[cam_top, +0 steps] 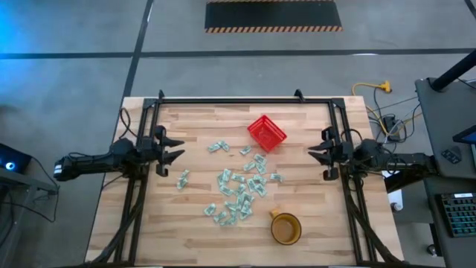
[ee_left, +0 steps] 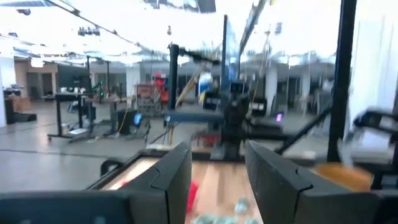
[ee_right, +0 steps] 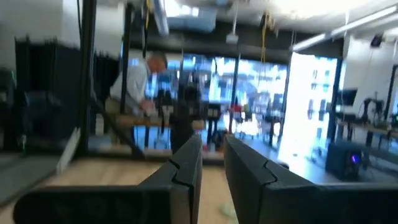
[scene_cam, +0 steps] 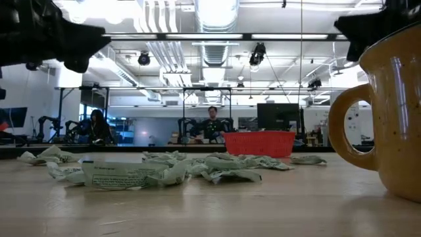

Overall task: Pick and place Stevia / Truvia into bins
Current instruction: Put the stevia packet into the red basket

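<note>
Many pale green and white Stevia / Truvia sachets [cam_top: 238, 190] lie flat and scattered on the wooden table's middle, and they show as a low heap [scene_cam: 164, 168] in the low view. The small red bin [cam_top: 266, 132] stands on the table just beyond them, toward the far edge. My left gripper [cam_top: 177, 148] hovers at the table's left side, open and empty, its fingers [ee_left: 168, 177] pointing roughly level toward the middle. My right gripper [cam_top: 312, 150] hovers at the right side, open by a narrower gap [ee_right: 212, 146], also empty. Both are well clear of the sachets.
An amber-brown cup [cam_top: 285, 228] with a handle stands near the table's front edge, right of the sachets, and looms large in the low view [scene_cam: 395, 118]. A black frame [cam_top: 245, 100] runs along the table's far edge and sides. People sit in the room beyond.
</note>
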